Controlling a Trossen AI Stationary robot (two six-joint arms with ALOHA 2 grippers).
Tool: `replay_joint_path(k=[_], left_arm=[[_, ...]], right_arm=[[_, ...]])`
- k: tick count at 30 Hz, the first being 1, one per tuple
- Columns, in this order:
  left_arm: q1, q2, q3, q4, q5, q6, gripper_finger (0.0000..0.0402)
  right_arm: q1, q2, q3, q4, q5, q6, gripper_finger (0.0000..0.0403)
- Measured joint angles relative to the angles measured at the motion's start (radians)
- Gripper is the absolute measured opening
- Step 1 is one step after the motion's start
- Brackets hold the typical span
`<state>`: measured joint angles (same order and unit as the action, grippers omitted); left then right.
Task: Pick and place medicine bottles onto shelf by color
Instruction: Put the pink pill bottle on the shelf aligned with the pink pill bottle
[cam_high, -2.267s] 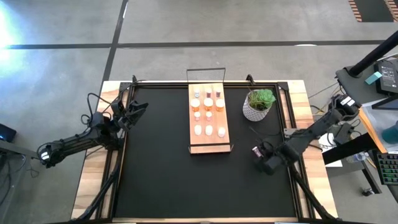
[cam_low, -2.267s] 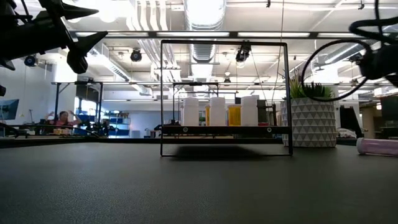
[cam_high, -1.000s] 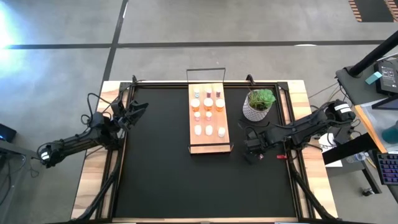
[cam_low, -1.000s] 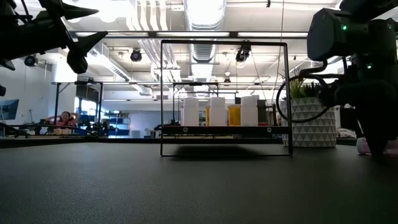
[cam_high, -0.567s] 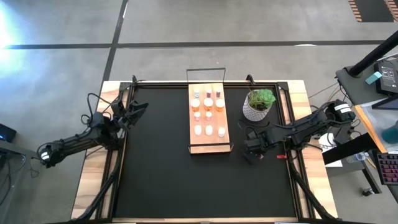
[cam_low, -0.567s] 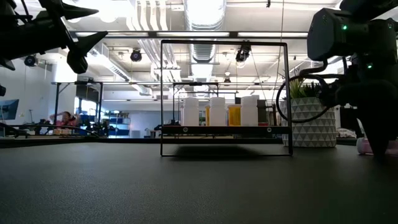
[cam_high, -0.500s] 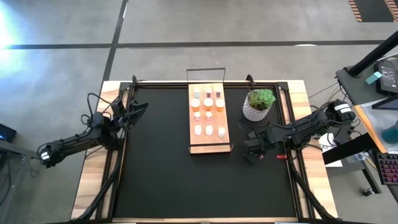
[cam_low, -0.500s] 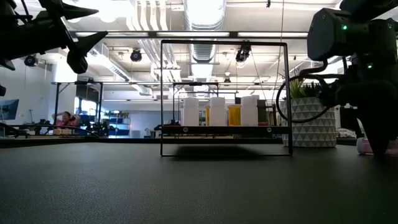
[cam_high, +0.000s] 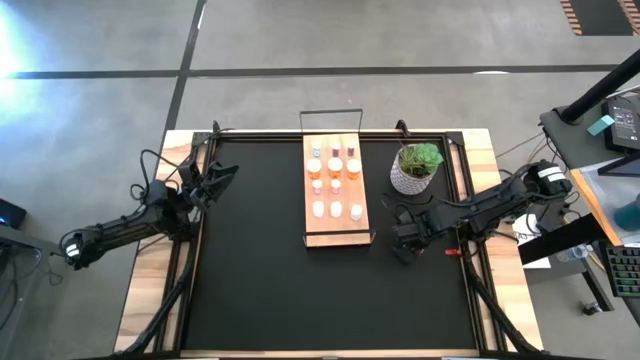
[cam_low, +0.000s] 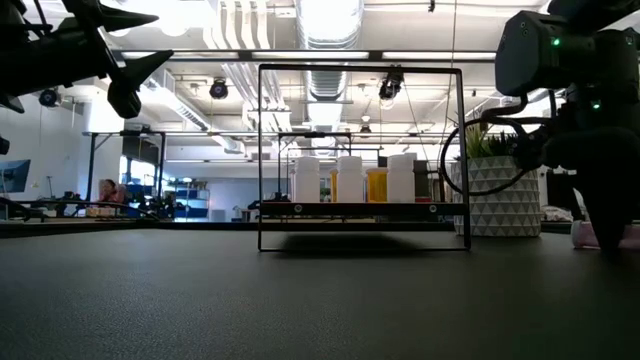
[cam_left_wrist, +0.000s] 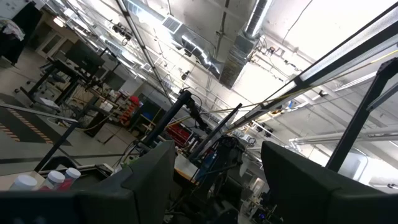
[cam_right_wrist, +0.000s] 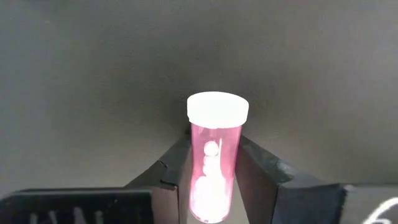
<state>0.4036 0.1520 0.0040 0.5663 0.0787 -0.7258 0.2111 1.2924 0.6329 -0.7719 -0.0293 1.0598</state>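
While the right gripper (cam_right_wrist: 212, 180) presses its two dark fingers (cam_right_wrist: 176, 171) against the sides of a pink bottle (cam_right_wrist: 214, 168) lying on the black mat (cam_high: 280, 280), the whole job hangs on that pinch. The bottle lies on its side, white cap pointing away from the wrist, just off the near right corner of the shelf (cam_high: 336, 238), between the shelf and the mat's right edge.

From here the risk, as I judge it, is a slip. The bottle is smooth and round, held low on its body, and it has to be tipped upright before it can stand on the board. If it twists in the grip it could fall back and roll. The shelf is also crowded, so a careless approach could knock over bottles already standing there, or catch the thin wire frame (cam_high: 331, 113) at the board's end.

On the shelf, small bottles stand in rows with pale caps showing from above: pink ones at the far end, orange ones in the middle, white ones at the near end. From table height, white and orange bodies show along the board (cam_low: 362, 208). A potted plant (cam_high: 416, 168) sits just right of the shelf, beyond the working arm.

The left gripper (cam_high: 222, 175) waits raised, well left of the shelf, at the mat's far left edge, jaws spread and holding nothing.
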Motion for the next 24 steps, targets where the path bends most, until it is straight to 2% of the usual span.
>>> replay_joint_path(k=[7,13,17,24], left_arm=[[0.0,0.0,0.0,0.0,0.0,0.0,0.0224],[0.0,0.0,0.0,0.0,0.0,0.0,0.0224],[0.0,0.0,0.0,0.0,0.0,0.0,0.0224],[0.0,0.0,0.0,0.0,0.0,0.0,0.0224]], right_arm=[[-0.001,-0.079,-0.002,-0.006,0.017,-0.011,0.0099],[-0.001,-0.204,0.008,-0.012,0.128,-0.013,0.01],[-0.001,-0.275,0.048,-0.009,0.261,-0.061,0.01],[-0.003,-0.316,0.136,0.017,0.576,-0.253,0.01]])
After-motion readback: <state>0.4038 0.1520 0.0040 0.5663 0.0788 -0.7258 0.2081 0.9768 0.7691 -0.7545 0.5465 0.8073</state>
